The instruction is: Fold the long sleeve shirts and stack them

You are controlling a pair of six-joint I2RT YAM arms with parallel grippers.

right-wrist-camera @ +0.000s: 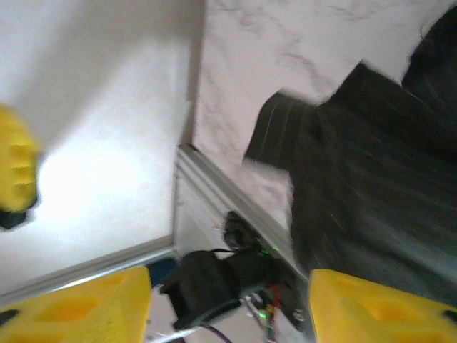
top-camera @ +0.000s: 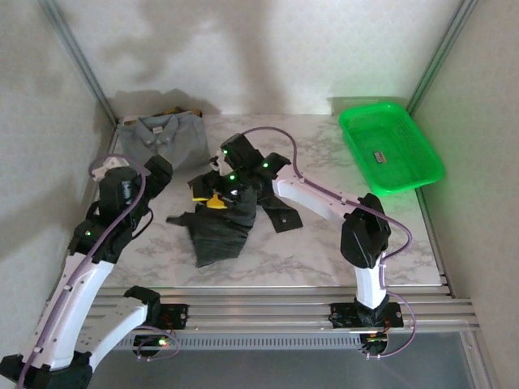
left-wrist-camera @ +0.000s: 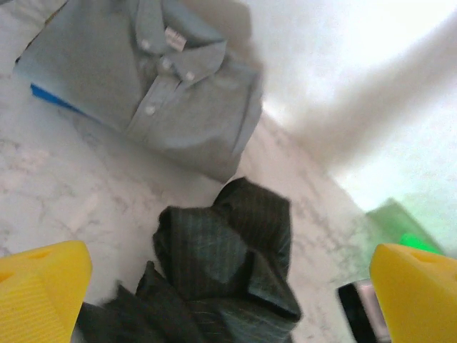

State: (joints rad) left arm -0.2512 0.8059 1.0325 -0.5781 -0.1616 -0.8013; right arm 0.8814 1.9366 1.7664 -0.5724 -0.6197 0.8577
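Note:
A dark pinstriped long sleeve shirt (top-camera: 220,228) lies crumpled in the middle of the marble table, one sleeve trailing right. A grey-blue collared shirt (top-camera: 162,134) lies folded at the back left. My right gripper (top-camera: 210,198) hangs over the dark shirt's upper edge; in the right wrist view its yellow fingers (right-wrist-camera: 378,307) stand apart with nothing between them, and the dark cloth (right-wrist-camera: 371,179) lies beside them. My left gripper (top-camera: 162,173) sits left of the dark shirt (left-wrist-camera: 228,264), open wide, fingers (left-wrist-camera: 43,293) at either side. The grey-blue shirt (left-wrist-camera: 157,86) lies beyond it.
A bright green plastic basket (top-camera: 391,147) stands at the back right. White walls close in the left, back and right sides. The table's aluminium front rail (top-camera: 268,296) runs along the near edge, with the arm bases bolted to it.

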